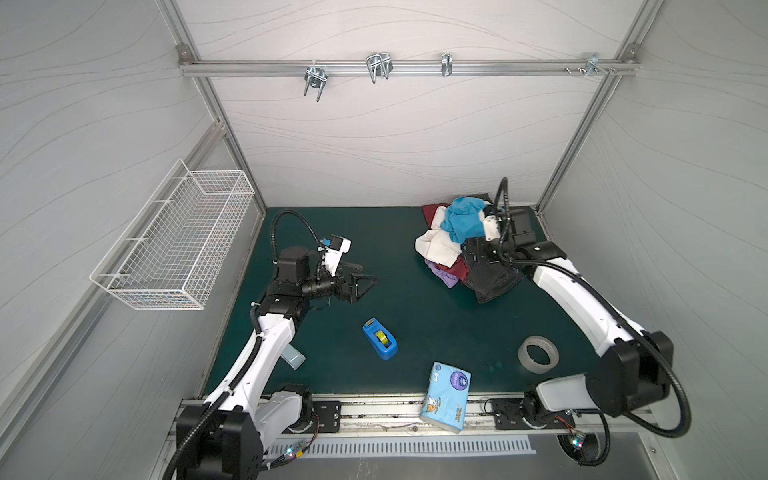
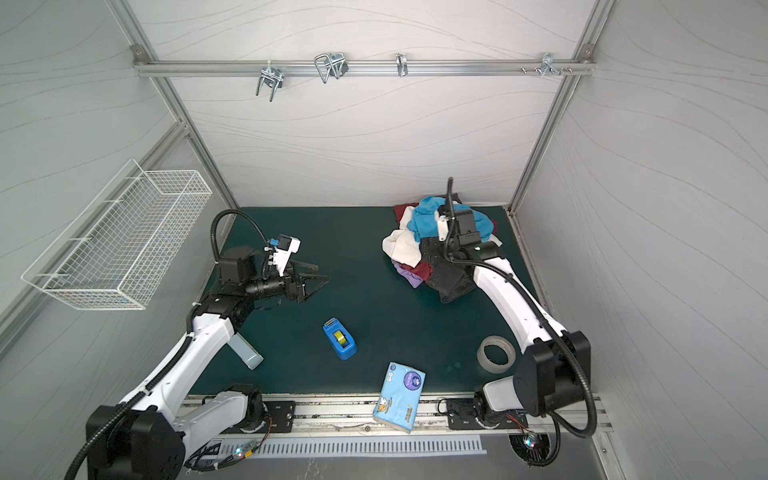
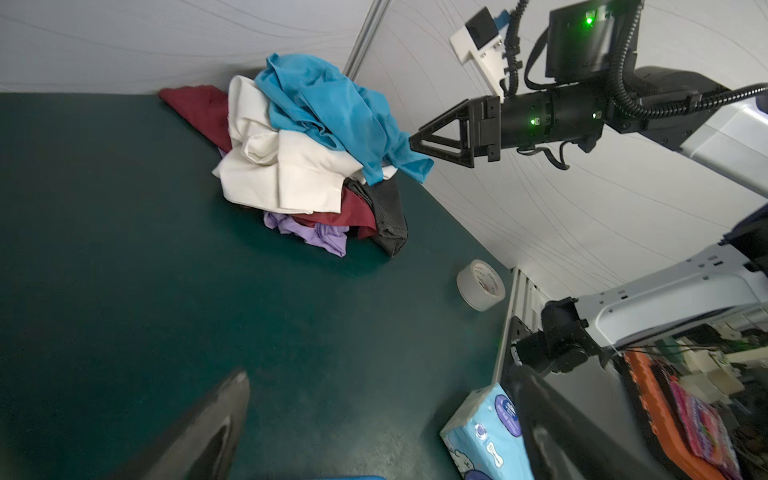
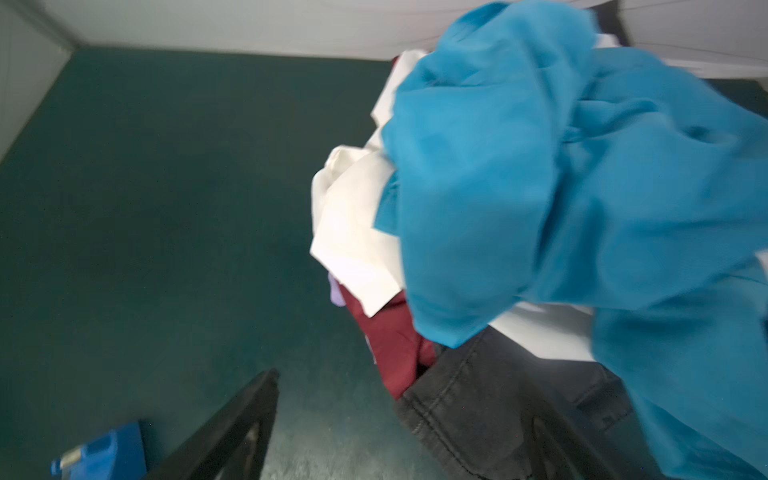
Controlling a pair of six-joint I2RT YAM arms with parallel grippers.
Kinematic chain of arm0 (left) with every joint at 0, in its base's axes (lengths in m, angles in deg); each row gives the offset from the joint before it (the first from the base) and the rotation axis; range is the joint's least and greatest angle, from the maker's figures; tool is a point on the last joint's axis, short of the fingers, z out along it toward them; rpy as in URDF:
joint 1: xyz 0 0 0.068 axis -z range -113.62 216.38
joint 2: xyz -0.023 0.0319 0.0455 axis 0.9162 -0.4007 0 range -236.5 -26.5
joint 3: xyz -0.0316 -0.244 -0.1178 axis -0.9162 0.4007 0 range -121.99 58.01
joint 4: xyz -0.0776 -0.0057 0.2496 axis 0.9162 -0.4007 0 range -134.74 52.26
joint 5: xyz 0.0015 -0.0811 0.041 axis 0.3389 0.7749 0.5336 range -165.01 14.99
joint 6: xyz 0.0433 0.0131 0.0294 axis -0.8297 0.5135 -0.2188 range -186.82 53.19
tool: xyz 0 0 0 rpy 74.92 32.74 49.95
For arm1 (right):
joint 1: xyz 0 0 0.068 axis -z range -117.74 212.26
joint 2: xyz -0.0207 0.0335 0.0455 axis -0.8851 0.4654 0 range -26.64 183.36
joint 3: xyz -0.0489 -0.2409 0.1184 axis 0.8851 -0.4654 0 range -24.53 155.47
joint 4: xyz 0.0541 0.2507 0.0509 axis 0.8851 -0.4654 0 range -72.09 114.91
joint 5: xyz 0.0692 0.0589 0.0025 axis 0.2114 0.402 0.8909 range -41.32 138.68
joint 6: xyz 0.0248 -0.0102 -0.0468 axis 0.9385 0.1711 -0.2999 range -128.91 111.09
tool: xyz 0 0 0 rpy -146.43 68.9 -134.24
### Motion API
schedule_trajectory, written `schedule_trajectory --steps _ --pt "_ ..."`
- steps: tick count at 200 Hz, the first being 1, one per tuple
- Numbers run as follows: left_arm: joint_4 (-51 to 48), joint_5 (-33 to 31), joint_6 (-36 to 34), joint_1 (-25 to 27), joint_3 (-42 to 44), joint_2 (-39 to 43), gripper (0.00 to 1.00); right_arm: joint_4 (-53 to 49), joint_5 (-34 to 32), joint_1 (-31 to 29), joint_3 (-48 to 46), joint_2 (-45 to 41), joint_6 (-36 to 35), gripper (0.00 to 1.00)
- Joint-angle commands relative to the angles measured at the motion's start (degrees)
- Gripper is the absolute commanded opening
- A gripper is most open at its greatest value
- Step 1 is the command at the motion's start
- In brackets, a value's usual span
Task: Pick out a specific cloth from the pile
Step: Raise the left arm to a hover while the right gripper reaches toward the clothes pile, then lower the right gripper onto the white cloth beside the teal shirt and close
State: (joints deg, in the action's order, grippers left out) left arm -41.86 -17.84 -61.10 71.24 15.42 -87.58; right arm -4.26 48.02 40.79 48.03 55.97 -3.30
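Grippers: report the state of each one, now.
Left gripper: open, holding nothing.
Right gripper: open, at the turquoise garment, nothing clamped.

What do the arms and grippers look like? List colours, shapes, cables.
The left arm and right arm have white shells, black joints and ribbed black cable hoses. The left gripper and right gripper have black triangular frame fingers.

Soft, even light all over here, only faint shadows on the green mat (image 1: pixel 415 332). Walls (image 1: pixel 395 145) bow at both top views' edges. Right wrist view: motion blur smears the pile (image 4: pixel 540 187).
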Motion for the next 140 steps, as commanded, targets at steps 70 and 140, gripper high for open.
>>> schedule_trajectory --steps 70,140 --pt "0.08 5.50 -4.52 0.67 -0.04 -0.85 0.99 -6.52 -9.09 -9.01 15.86 21.49 -5.07 0.76" --pt "-2.31 5.63 -7.79 0.72 -0.21 -1.67 0.99 -8.60 -20.07 -9.49 25.64 32.47 -8.41 0.82"
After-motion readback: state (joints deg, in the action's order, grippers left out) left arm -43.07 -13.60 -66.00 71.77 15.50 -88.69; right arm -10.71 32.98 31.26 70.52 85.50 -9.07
